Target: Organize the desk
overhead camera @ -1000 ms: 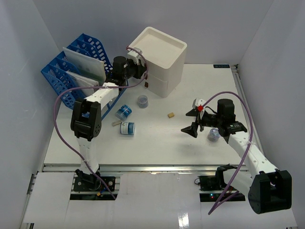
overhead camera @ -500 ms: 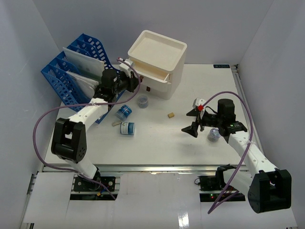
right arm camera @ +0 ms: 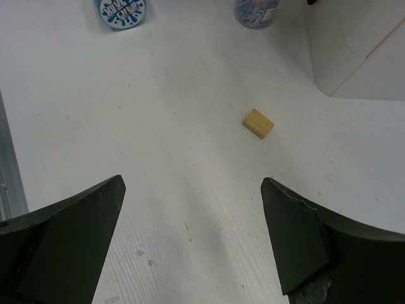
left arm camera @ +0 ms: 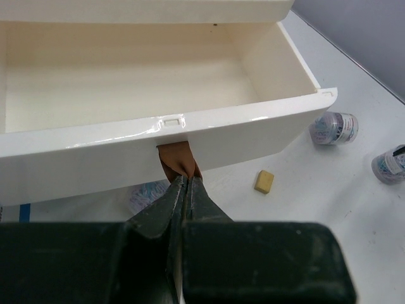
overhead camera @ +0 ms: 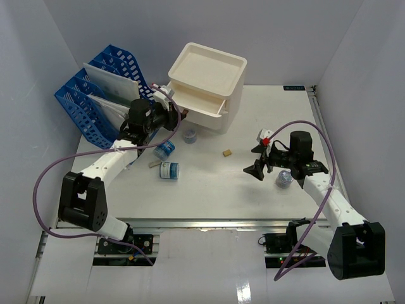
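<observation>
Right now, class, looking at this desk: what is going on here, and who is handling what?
The left gripper is shut on the brown pull tab of a drawer in the white plastic drawer box. The drawer stands part open and looks empty. The right gripper is open and holds nothing, above the white desk near a small tan block. A blue-labelled jar and other small jars lie loose on the desk.

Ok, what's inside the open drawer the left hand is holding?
Nothing shows in the drawer: its visible floor and walls are bare. The rear, under the box body, is hidden. The left hand grips its brown tab.
</observation>
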